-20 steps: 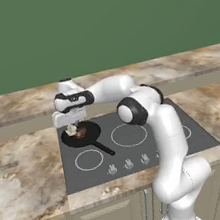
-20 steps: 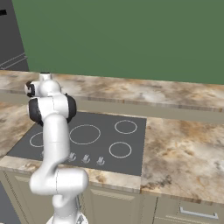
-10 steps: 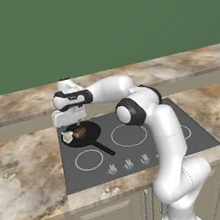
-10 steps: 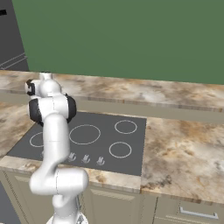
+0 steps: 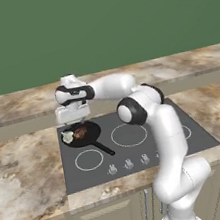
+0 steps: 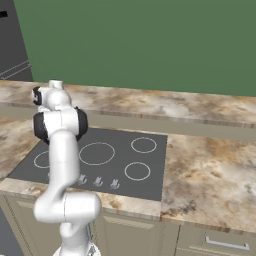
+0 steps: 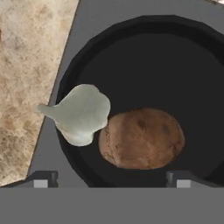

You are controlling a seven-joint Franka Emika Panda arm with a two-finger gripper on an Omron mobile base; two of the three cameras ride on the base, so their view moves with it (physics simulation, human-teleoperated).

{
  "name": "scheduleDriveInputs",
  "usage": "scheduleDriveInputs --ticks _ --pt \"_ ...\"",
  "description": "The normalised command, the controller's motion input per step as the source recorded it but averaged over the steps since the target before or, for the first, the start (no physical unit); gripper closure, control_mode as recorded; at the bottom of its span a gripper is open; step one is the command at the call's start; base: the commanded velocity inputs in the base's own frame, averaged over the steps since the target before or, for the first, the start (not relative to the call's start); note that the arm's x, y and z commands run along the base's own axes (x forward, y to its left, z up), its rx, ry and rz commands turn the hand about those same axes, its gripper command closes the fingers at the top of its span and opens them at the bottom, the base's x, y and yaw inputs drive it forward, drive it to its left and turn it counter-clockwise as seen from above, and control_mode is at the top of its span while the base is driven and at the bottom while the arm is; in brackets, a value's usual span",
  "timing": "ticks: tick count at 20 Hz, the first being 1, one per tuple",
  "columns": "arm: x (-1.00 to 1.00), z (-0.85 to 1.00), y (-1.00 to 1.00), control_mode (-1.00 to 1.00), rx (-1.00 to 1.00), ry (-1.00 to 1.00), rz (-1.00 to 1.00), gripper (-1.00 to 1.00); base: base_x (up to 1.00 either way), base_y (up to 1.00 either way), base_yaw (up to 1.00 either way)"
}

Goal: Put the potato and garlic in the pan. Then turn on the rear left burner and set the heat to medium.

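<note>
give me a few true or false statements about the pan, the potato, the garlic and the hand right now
1. The potato lies inside the pan. True.
2. The garlic sits on the stone counter, far from the pan. False: it rests at the pan's rim, against the potato.
3. The hand is shut on the garlic. False: it is open, above the pan, holding nothing.
4. The pan sits on the cooktop. True.
5. The potato is white and the garlic brown. False: the potato is brown, the garlic whitish.
</note>
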Motion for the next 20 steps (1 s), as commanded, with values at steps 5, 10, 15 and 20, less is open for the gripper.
scheduleDriveInputs --ticks 5,10,15,20 --pt "-0.54 0.09 -0.5 -1.0 0.0 0.03 -0.03 -1.0 0.0 0.0 0.0" --pt "-0.59 0.02 -0.34 -1.0 0.0 0.04 -0.05 -1.0 0.0 0.0 0.0" --pt "-0.68 0.0 -0.22 -1.0 0.0 0.0 -0.07 -1.0 0.0 0.0 0.0" --pt "-0.55 0.0 -0.09 -1.0 0.0 0.01 -0.08 -1.0 0.0 0.0 0.0"
